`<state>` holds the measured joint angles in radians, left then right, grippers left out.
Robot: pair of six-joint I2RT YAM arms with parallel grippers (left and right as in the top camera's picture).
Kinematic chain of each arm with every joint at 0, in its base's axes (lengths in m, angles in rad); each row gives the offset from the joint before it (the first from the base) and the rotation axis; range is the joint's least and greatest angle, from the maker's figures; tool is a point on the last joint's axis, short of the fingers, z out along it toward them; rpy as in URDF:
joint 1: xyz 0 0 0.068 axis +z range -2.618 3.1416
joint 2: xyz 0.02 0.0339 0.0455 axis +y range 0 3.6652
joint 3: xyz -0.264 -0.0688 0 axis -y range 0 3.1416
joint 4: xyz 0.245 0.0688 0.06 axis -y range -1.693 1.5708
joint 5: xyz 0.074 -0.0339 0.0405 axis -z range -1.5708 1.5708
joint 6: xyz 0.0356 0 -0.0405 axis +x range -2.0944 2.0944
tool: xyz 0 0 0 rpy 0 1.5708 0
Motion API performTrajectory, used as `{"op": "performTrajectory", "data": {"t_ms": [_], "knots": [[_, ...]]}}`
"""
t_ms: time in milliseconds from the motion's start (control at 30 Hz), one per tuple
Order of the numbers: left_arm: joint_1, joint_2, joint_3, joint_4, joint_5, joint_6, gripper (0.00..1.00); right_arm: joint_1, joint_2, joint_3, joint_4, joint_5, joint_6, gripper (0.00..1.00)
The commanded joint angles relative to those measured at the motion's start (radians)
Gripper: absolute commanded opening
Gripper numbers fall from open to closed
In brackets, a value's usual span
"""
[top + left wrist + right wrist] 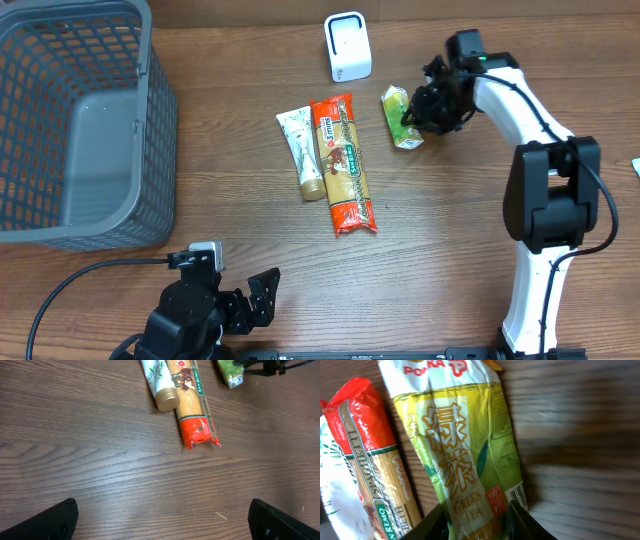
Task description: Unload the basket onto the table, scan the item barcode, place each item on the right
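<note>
One grey plastic basket [150,140] full of holes sits at the back left corner of the table [440,250]. The left gripper [255,300] is raised at the front edge, jaws wide apart. In the middle lie one smooth tube [303,155] and one long crinkly spaghetti pack [343,165]. One white boxy scanner [347,47] stands at the back edge. The right arm bends forward, and the right gripper [425,105] pinches one shiny green tea pack [397,110] beside the scanner.

The right arm [522,105] has smooth white tubular links joined by bulky black joint housings. A thin black cable [612,205] runs beside its upper housing. Its wrist end is a cluster of black parts, and its fingers [432,527] are dark, wedge-shaped tips. The left arm [185,320] is black throughout, topped by a small grey box [205,253], with a thicker black cable [60,290] attached. Its fingers [50,520] are matte black with angular ends.
</note>
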<state>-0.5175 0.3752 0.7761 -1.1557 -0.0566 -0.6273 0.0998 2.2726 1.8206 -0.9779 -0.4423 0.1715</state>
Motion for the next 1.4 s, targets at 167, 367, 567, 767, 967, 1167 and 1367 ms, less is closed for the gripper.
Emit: {"op": "performTrajectory", "data": {"t_ms": [167,367,567,767,967,1167,1367], "knots": [[-0.006,-0.004,-0.002,0.000,0.001,-0.008,1.00,-0.093,0.000,-0.055,0.002,0.108,0.008,0.46],[-0.006,-0.004,-0.002,0.000,0.002,-0.008,1.00,-0.146,0.000,0.063,-0.101,0.113,-0.050,0.57],[-0.006,-0.004,-0.002,0.000,0.002,-0.008,1.00,-0.154,0.000,0.241,-0.250,0.084,-0.053,0.63],[-0.006,-0.004,-0.002,0.000,0.001,-0.008,1.00,-0.122,0.002,0.260,-0.284,-0.046,-0.152,0.70],[-0.006,-0.004,-0.002,0.000,0.001,-0.008,0.99,-0.079,0.027,0.251,-0.273,0.050,-0.176,0.71],[-0.006,-0.004,-0.002,0.000,0.001,-0.008,1.00,-0.043,0.035,0.167,-0.206,0.127,-0.207,0.76],[-0.006,-0.004,-0.002,0.000,0.002,-0.008,1.00,-0.016,0.035,0.089,-0.121,0.130,-0.211,0.75]]}}
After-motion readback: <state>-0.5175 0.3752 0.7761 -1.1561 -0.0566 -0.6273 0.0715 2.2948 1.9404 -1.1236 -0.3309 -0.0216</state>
